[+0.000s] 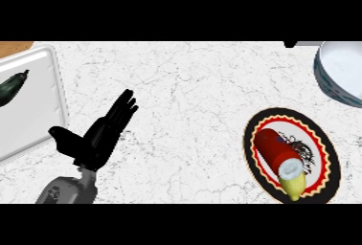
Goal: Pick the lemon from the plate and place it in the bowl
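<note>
Fingers (pixel 121 111) straight, left; lemon (pixel 293 184) on plate (pixel 326 158), well apart

Scene evenly and brightly lit, no single light source to be made out. White marbled counter (pixel 191 86) rendered pale, grey veining kept legible throughout. Shadows soft and faint: slight grey tint seen beside black robot hand (pixel 99 134) (its surface almost without detail, only dim sheen along fingers). Bowl (pixel 343 72) interior shaded gently blue-grey toward its wall. Plate (pixel 291 155) stretched taller than wide, suggesting distortion toward right edge. White tray (pixel 35 105) nearly blown out, rim marked by thin grey line. No glare spots noted.
</note>
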You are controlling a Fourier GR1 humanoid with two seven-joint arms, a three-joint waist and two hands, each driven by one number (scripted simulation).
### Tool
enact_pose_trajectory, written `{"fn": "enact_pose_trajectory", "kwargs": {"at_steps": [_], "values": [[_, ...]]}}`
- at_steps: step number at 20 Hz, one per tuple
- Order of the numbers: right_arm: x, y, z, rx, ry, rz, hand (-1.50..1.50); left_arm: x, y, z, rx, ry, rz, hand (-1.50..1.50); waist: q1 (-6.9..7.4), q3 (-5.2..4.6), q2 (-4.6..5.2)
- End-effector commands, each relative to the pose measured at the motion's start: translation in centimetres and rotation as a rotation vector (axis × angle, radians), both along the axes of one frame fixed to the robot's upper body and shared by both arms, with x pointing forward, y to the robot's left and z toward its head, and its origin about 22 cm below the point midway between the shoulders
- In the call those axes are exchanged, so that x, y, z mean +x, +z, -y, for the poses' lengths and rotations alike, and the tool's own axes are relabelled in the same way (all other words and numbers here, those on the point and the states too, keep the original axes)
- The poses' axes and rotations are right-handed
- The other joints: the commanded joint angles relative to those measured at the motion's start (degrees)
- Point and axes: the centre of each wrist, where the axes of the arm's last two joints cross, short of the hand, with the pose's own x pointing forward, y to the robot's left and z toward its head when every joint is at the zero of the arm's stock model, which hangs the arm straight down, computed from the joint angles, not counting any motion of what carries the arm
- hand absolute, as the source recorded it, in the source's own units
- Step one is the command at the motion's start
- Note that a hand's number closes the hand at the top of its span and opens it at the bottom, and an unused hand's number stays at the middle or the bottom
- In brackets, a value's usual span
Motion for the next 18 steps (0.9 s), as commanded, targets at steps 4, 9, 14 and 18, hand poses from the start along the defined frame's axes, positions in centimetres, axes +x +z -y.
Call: {"fn": "enact_pose_trajectory", "kwargs": {"at_steps": [4,9,14,18], "values": [[6.2,1.2,-1.9,-0.027,-0.021,-0.126,-1.5,-0.1,0.6,0.9,0.005,-0.003,-0.01,0.0,-0.27,0.15,-0.66],[11.1,1.7,-3.4,-0.05,-0.008,-0.123,-1.5,0.0,-1.7,0.1,0.005,0.006,-0.023,0.0,-1.18,0.19,-0.96],[11.6,1.3,-4.3,-0.058,-0.013,-0.163,-1.5,-0.7,-2.4,-1.3,-0.018,0.013,-0.02,0.0,-1.46,0.2,-1.11],[10.7,1.1,-2.5,-0.036,-0.014,-0.147,-1.5,-1.0,-0.6,1.0,0.006,0.027,-0.015,0.0,-1.59,0.23,-1.18]]}}
